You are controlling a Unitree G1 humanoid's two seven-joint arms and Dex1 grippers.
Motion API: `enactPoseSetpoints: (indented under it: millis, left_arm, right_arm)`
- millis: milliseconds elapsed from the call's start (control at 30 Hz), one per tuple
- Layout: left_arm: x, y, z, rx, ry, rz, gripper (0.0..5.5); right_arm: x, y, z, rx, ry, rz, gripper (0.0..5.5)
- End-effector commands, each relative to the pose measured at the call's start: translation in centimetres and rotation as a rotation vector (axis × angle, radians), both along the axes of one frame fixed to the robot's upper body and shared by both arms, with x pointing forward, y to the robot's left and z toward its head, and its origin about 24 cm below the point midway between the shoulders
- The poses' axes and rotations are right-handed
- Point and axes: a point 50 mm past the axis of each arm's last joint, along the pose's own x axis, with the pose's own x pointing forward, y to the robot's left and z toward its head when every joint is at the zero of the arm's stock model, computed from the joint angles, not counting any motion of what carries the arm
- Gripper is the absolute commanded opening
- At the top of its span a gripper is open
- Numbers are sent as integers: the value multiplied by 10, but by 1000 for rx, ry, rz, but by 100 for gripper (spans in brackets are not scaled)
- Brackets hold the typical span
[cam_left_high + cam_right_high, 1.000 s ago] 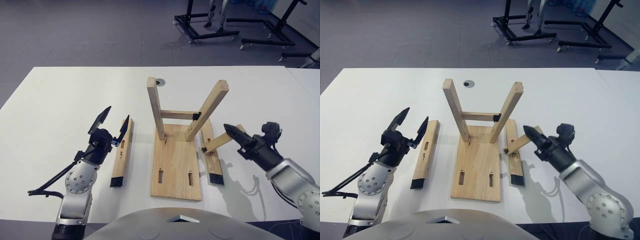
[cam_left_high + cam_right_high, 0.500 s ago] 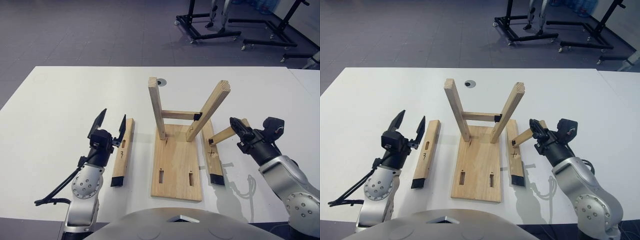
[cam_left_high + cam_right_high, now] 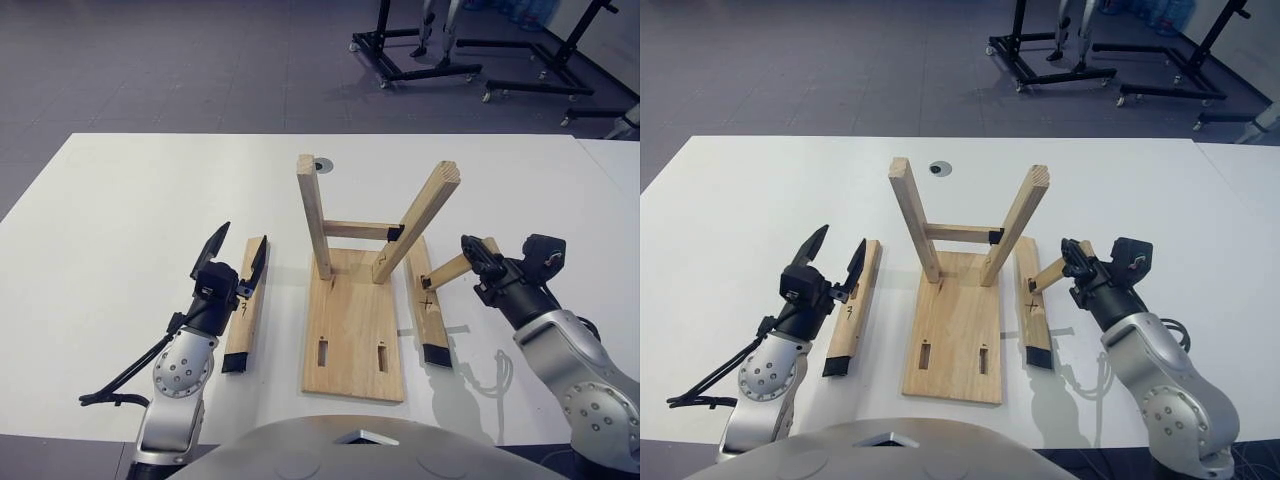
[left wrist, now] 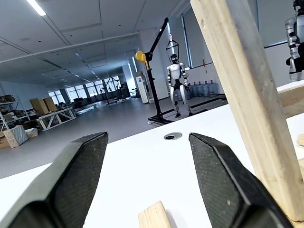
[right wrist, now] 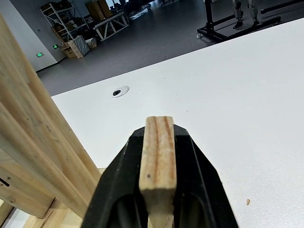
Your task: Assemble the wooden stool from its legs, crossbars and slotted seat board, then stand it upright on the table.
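The slotted seat board point(image 3: 352, 330) lies flat mid-table with two legs point(image 3: 312, 215) point(image 3: 417, 222) standing in its far slots, joined by a crossbar point(image 3: 357, 230). A loose leg point(image 3: 245, 301) lies left of the board; my left gripper point(image 3: 236, 262) hovers open well above it. Another loose leg point(image 3: 425, 305) lies right of the board. My right gripper point(image 3: 471, 255) is shut on a short crossbar point(image 5: 158, 164), tilted, its lower end touching that right leg point(image 3: 1030, 312).
A small round hole point(image 3: 320, 164) sits in the white table point(image 3: 120, 210) behind the standing legs. Wheeled black stands point(image 3: 420, 60) are on the floor beyond the far edge. Bare tabletop lies to the far left and far right.
My left gripper has barely moved, still open well above the left loose leg. My right gripper has shifted slightly, still holding the crossbar.
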Motion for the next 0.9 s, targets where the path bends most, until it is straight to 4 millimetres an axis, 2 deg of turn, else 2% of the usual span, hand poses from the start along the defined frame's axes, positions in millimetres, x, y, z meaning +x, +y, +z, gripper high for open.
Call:
enactPoseSetpoints:
  millis: [33,333,767,900]
  left_arm:
    - [2,1,-2,15,19,1,310]
    - [4,-2,-5,23,29,-20,310]
    - [7,-8,-4,39,-7,-28,310]
    - [7,-9,-7,26,1,-16,310]
  right_arm:
    - [-3,-3,-20,-39,115,-30,39]
    - [5,-3,-29,-42,170,-50,39]
    - [14,-5,-24,-10,175,-69,39]
    - [23,-2,-18,16,149,-76,39]
